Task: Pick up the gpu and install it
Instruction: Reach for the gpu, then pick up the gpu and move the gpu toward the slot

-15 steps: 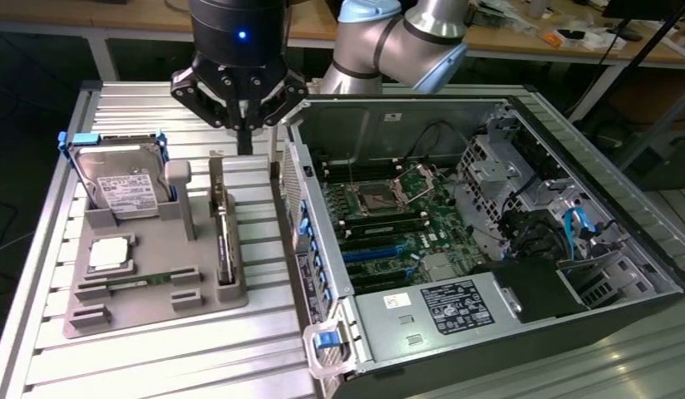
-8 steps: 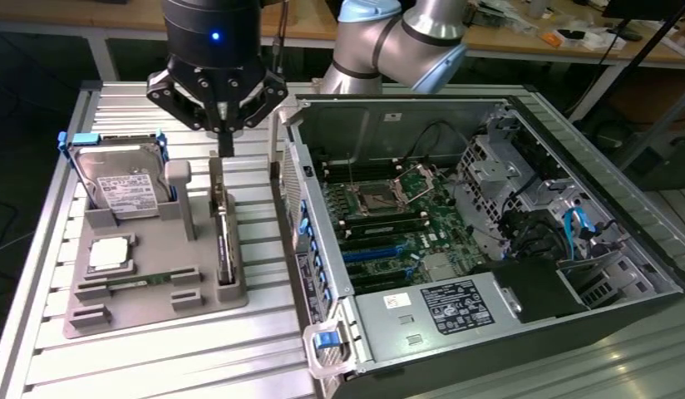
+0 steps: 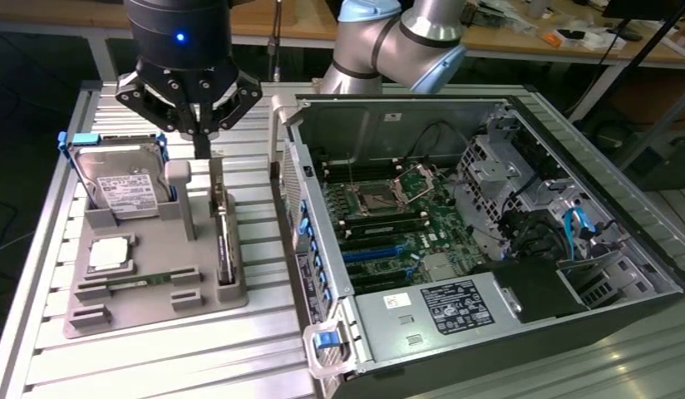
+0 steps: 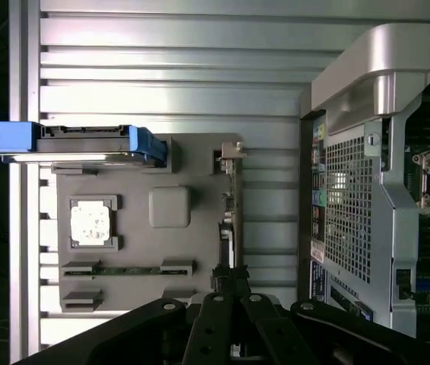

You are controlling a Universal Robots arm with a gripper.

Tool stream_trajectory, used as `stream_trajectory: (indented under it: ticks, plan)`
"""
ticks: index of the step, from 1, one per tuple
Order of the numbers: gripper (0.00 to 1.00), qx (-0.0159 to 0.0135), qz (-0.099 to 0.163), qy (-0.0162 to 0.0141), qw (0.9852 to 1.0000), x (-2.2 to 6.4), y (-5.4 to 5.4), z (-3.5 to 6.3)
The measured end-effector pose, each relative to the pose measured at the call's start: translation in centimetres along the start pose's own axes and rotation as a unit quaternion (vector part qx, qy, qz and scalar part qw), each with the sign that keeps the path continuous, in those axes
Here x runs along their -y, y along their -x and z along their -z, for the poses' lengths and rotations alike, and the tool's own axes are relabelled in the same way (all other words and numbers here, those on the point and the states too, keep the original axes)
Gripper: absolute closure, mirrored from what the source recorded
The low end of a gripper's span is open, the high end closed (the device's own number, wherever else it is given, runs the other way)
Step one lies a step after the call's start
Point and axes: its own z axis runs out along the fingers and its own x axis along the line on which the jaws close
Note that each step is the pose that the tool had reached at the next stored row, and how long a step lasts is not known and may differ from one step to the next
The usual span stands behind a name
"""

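Standing edge-on in a slot of the grey holder tray [image 3: 154, 314], on the side nearest the open computer case [image 3: 387, 125], the gpu [image 3: 222, 237] is seated and not lifted. The gripper [image 3: 200, 148] hangs above the tray in line with the card, fingers [image 4: 222, 283] pressed together, holding nothing. Hard drive [image 3: 123, 187], processor [image 3: 110, 253] and memory stick [image 3: 137, 283] occupy the tray's other places

It was a robotics lab: a robot arm [image 3: 398, 41] stood by a slotted aluminium table [image 3: 154, 366] bearing an opened computer tower [image 3: 365, 125], cluttered workbenches [image 3: 509, 46] behind.
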Motion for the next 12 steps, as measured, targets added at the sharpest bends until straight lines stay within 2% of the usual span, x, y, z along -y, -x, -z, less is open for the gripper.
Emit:
stream_trajectory:
  ticks: [12]
  plan:
    - [0.89,0.0000,0.000,0.0000,1.0000,0.00,-0.03,0.00]
